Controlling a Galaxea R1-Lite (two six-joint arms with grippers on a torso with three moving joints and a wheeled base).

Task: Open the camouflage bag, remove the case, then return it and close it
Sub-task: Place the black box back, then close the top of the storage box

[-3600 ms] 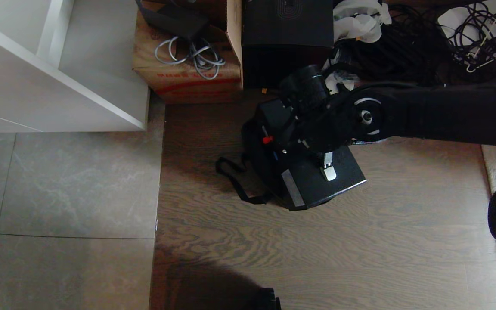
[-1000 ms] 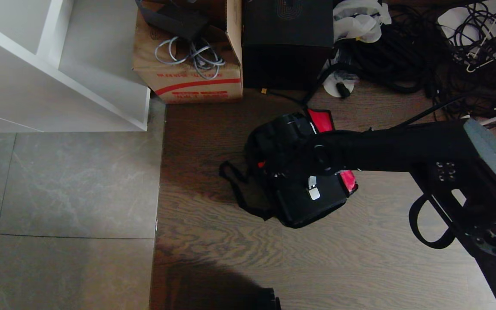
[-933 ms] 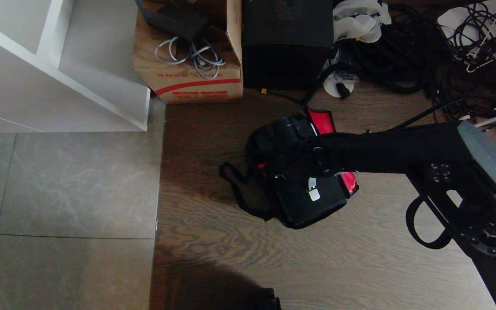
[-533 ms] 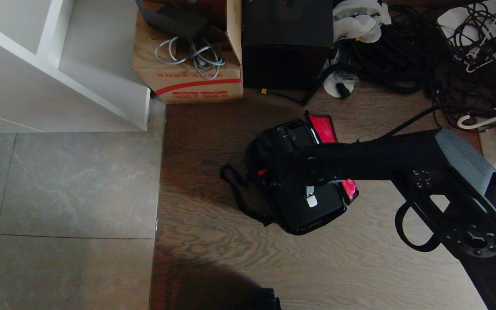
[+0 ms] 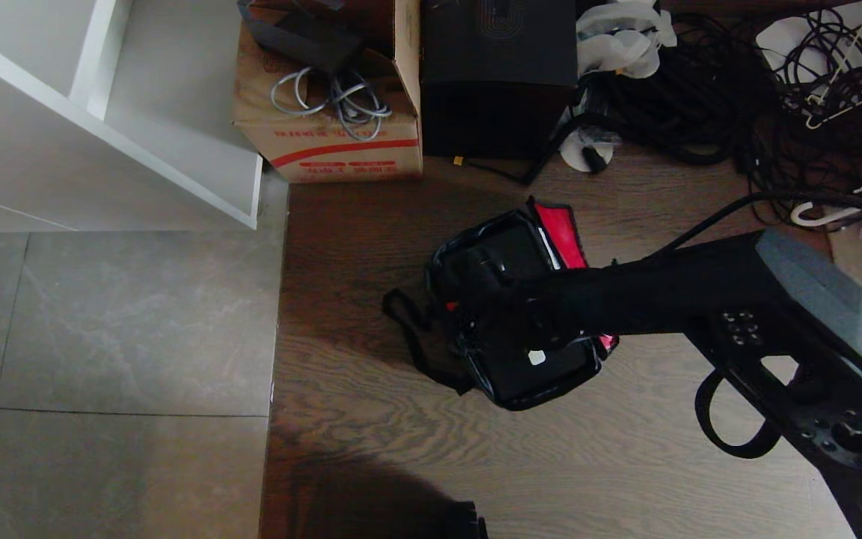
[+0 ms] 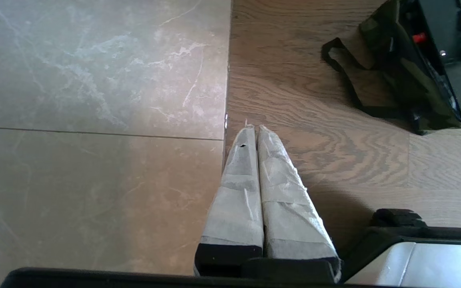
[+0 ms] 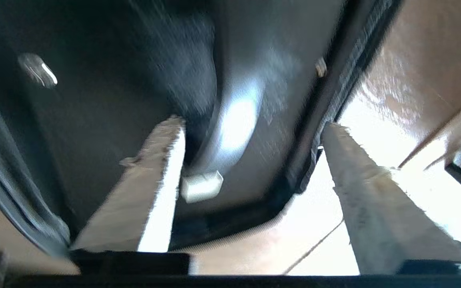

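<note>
The camouflage bag [image 5: 446, 254] stands open on the wood floor, its red lid lining [image 5: 562, 232] folded back on the right side. Its black strap [image 5: 408, 329] trails to the left. The black case [image 5: 506, 254] sits inside the bag; a silver handle end [image 5: 536, 358] shows on top. My right arm [image 5: 663, 296] reaches in from the right over the bag and hides its hand. My right gripper [image 7: 252, 123] is open just above the case [image 7: 106, 104], holding nothing, with the handle [image 7: 210, 132] beside one finger. My left gripper [image 6: 253, 128] hangs shut over the floor, away from the bag [image 6: 398, 80].
A brown carton [image 5: 326, 112] with cables and a taller black box [image 5: 498, 75] stand behind the bag. A tangle of black cables [image 5: 700, 90] lies at the back right. A white shelf unit [image 5: 102, 135] is at the left, with grey tiles [image 5: 102, 337] in front of it.
The right gripper lowered the case into the bag, then opened and let go of the handle. The arm has drawn slightly toward the near side.
</note>
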